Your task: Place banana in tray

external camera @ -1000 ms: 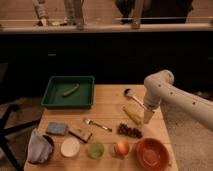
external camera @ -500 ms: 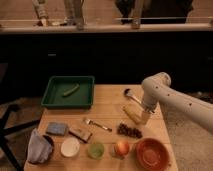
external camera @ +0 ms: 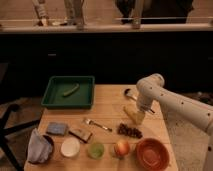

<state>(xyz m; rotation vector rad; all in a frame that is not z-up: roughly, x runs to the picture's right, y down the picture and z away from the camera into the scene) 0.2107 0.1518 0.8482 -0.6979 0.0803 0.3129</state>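
The gripper (external camera: 142, 112), jaws wide, hangs at the banana (external camera: 131, 114); gripping near its end risks it slipping out short of the tray (external camera: 84, 95).

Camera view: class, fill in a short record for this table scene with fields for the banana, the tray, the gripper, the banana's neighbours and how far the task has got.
Banana: lying on the table, right of centre, outside the tray
Tray: back left of the table; holds a small green vegetable
Gripper: open, down at the banana's right end; contact unclear
Neighbours: dark cluster just in front, fork to its left
Task state: banana not yet in the tray
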